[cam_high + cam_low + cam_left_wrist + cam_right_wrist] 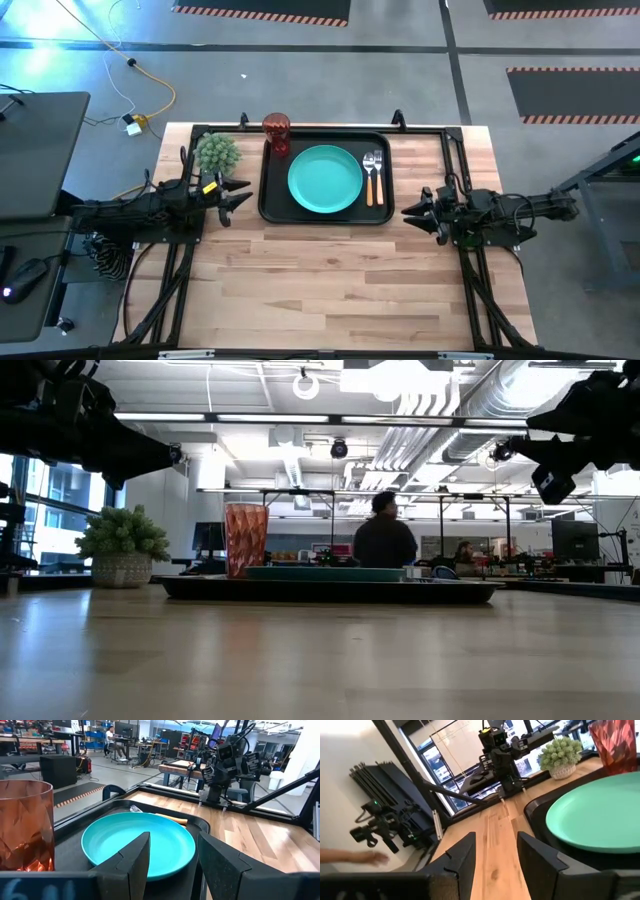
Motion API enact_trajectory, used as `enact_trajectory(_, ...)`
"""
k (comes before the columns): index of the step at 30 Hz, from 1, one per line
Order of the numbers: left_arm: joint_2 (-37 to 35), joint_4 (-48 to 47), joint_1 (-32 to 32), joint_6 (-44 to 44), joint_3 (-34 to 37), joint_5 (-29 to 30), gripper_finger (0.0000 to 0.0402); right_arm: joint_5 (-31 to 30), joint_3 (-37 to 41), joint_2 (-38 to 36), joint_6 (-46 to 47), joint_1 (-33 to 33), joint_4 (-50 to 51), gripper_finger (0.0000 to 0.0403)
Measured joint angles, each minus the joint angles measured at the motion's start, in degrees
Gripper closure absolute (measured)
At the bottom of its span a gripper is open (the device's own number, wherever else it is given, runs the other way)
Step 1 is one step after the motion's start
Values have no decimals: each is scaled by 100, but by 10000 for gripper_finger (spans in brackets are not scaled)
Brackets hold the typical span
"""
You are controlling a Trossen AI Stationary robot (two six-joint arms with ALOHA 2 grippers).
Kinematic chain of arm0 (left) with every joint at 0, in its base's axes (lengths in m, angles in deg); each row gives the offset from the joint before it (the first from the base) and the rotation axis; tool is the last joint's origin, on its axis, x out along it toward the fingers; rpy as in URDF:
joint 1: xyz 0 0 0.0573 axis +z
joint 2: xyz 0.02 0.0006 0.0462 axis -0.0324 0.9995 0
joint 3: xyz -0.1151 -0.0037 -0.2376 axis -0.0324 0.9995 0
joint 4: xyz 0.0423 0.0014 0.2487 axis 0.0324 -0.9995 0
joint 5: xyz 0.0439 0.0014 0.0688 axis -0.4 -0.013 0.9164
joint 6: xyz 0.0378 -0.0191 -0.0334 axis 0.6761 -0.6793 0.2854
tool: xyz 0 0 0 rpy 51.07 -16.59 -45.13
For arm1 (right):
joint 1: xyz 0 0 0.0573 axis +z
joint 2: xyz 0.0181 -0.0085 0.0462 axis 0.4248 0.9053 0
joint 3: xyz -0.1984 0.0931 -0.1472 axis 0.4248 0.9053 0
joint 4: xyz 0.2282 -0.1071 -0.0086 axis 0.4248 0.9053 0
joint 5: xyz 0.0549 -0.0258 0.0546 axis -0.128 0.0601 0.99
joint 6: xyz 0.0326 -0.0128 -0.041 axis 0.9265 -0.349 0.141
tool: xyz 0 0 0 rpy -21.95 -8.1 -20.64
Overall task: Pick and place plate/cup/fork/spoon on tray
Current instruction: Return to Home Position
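The black tray (272, 205) lies at the table's far middle. On it rest the teal plate (324, 179), flat in the middle, the red-brown cup (276, 133) upright at the far left corner, and the fork (379, 176) and spoon (368, 177) side by side right of the plate. My left gripper (240, 195) is open and empty, hovering just left of the tray. My right gripper (408, 211) is open and empty, hovering just right of the tray. The plate (137, 843) and cup (25, 832) show in the left wrist view, the plate (600, 815) also in the right wrist view.
A green spiky potted plant (217, 154) stands left of the tray, close to my left gripper. A black frame rail (330, 127) runs along the table's far edge. Bare wooden table (330, 290) spreads toward the near edge. A person (385, 540) sits in the room beyond.
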State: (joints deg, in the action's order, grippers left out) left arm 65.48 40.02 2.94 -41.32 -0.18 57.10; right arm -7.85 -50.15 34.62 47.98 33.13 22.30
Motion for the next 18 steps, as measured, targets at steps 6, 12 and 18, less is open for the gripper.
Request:
enact_trajectory(6,0,0,0,-2,0,0,245,0,2,0,63,0,0,268)
enact_trajectory(12,0,0,-1,-2,0,0,245,0,2,0,29,0,0,268)
enact_trajectory(18,0,0,0,-2,0,0,245,0,4,0,33,0,0,268)
